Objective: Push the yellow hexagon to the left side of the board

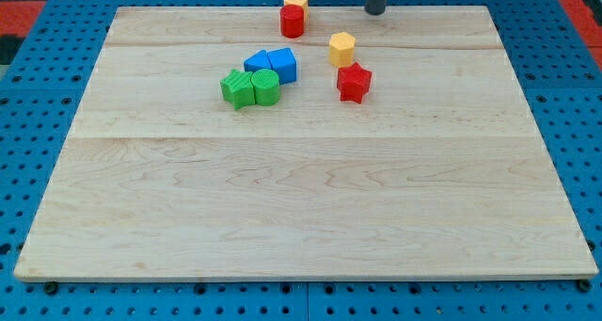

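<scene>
Blue pegboard surrounds the wooden table, where the yellow hexagon lies near the view's top, and my tip, no pincer being fitted, is placed up-right of it, probably for a leftward push.

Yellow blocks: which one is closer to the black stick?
The yellow hexagon, just above the red star, sits nearer my tip than the yellow block behind the red cylinder.

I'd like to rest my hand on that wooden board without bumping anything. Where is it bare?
The whole lower half of the board is bare, and so are the strips at the view's left and right of the blocks. The top middle is crowded: green blocks, blue blocks, yellow hexagon, red star, red cylinder, and my tip by the top edge.
</scene>
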Available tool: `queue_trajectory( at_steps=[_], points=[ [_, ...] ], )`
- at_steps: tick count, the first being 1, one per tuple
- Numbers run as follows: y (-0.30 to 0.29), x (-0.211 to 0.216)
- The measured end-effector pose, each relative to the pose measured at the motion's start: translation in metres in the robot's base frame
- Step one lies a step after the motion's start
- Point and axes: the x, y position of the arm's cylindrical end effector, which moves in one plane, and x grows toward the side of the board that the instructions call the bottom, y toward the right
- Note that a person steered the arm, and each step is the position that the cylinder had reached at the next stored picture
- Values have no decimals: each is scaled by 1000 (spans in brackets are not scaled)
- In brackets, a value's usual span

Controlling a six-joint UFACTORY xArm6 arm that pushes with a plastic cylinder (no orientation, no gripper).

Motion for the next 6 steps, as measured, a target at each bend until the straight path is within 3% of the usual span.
queue_trajectory(
  at_steps=[2, 4, 6],
  points=[
    [-7, -1],
    [-168, 9],
    [-173, 70]
  ],
)
